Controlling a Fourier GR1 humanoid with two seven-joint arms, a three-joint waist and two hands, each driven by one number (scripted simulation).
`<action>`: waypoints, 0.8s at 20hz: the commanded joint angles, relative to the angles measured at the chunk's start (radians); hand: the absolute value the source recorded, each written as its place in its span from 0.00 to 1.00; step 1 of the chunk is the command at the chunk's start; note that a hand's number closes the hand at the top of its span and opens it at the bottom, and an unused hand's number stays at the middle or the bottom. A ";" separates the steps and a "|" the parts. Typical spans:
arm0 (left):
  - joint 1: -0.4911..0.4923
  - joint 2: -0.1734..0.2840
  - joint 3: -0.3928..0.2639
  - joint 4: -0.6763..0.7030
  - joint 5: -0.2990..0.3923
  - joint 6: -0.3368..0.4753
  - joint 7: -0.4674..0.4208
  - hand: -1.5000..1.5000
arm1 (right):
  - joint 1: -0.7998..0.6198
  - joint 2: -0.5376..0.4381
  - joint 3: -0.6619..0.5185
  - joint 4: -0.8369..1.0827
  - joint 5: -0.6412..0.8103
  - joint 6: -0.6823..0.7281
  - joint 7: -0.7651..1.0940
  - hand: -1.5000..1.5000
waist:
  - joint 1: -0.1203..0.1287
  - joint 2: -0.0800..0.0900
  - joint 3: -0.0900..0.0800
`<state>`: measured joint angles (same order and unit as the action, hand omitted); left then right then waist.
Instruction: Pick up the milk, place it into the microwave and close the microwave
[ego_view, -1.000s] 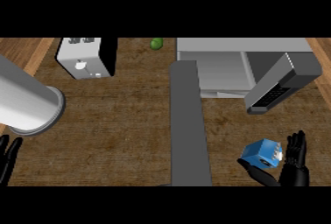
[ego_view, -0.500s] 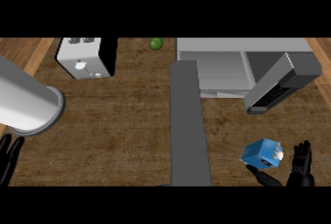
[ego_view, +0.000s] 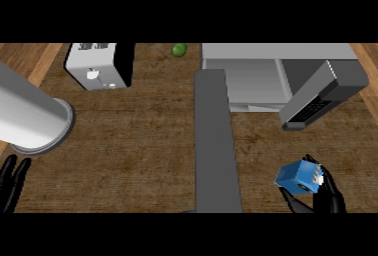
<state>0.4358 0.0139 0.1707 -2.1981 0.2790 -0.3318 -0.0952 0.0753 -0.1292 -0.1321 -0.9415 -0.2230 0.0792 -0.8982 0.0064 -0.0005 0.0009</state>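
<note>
Near the counter's front right corner, the right hand (ego_view: 319, 196) pinches the milk (ego_view: 299, 177) between thumb and fingers, and the carton could strike the microwave (ego_view: 255, 82) on its open door (ego_view: 319, 97) on the way in.

A wooden counter top (ego_view: 140, 150) with a dark brown grain fills the view, seen from steeply above. Lighter wood strips run along its far left and far right corners. A long grey bar (ego_view: 215, 145) crosses the counter from the near edge toward the back, splitting it into a left and a right part. At the back left stands a white toaster (ego_view: 96, 65) with a dark side. A small green fruit (ego_view: 179, 49) lies just to the right of it, near the back edge. A big grey cylinder (ego_view: 26, 117) slants in from the left side. The light is even and soft.
</note>
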 joint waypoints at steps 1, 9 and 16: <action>0.032 -0.013 -0.032 0.055 -0.039 -0.018 -0.075 0.00 | -0.011 0.073 0.030 -0.014 0.061 -0.105 -0.085 1.00 | -0.002 0.000 -0.001; 0.067 -0.013 0.003 0.016 0.003 -0.026 -0.059 0.00 | 0.027 0.096 -0.010 -0.221 0.046 -0.248 -0.021 1.00 | -0.004 -0.002 -0.001; 0.030 0.008 0.044 -0.009 0.055 -0.046 0.009 0.00 | -0.072 -0.039 0.043 -0.211 0.034 -0.073 0.053 1.00 | -0.001 0.000 -0.001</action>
<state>0.4623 0.0222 0.2115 -2.1821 0.3290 -0.3829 -0.1096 0.0323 -0.0803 -0.0941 -1.1419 -0.1711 -0.1159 -0.8801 0.0049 -0.0010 0.0000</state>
